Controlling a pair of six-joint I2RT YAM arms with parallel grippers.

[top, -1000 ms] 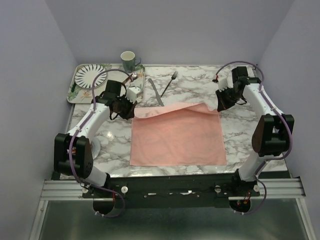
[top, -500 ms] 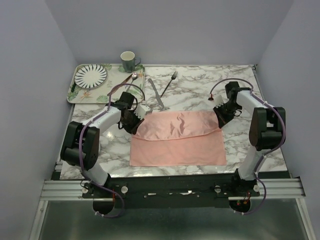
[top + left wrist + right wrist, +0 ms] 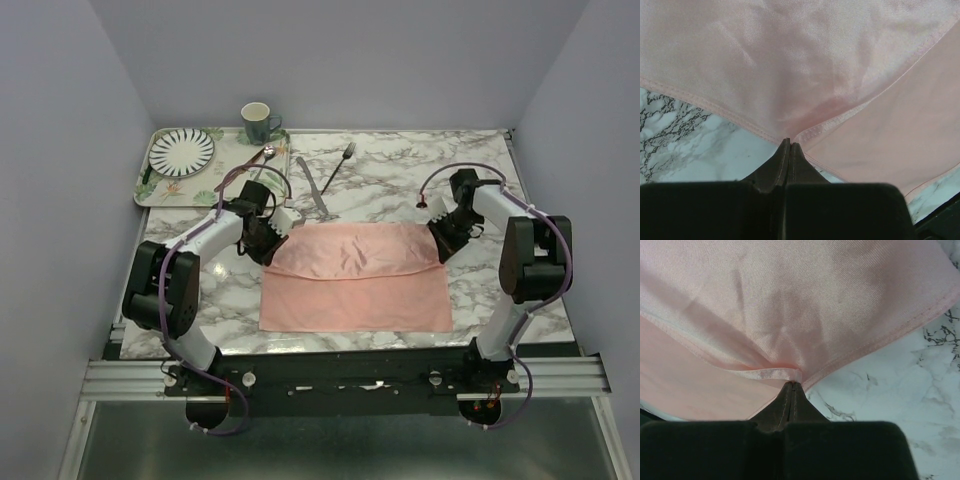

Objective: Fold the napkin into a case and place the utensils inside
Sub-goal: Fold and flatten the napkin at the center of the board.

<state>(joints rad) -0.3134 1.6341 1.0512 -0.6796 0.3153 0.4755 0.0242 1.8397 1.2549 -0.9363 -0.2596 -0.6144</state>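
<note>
At the far left corner of the marble table (image 3: 500, 190) sits a tray (image 3: 146, 186) carrying 1 striped plate (image 3: 182, 151), with a green mug (image 3: 257, 122) at its far right corner and a spoon (image 3: 265, 153) near its right edge. Just in front of the tray, the left gripper (image 3: 270, 256) has its 2 fingers pressed together on the left corner of the napkin's upper layer; the left wrist view shows the hem running straight into the closed tips (image 3: 788, 145). Beyond it, the knife (image 3: 312, 187) and the fork (image 3: 338, 165) lie bare on the marble, near each other, the knife's near end close to the cloth. The napkin (image 3: 355, 285) lies mid-table, its far part doubled over toward the near edge, with 1 strip of the lower layer showing along the near side. At the right end of the flap, the right gripper (image 3: 440, 253) is likewise clamped on a hemmed corner, tips tight together (image 3: 792, 386).
</note>
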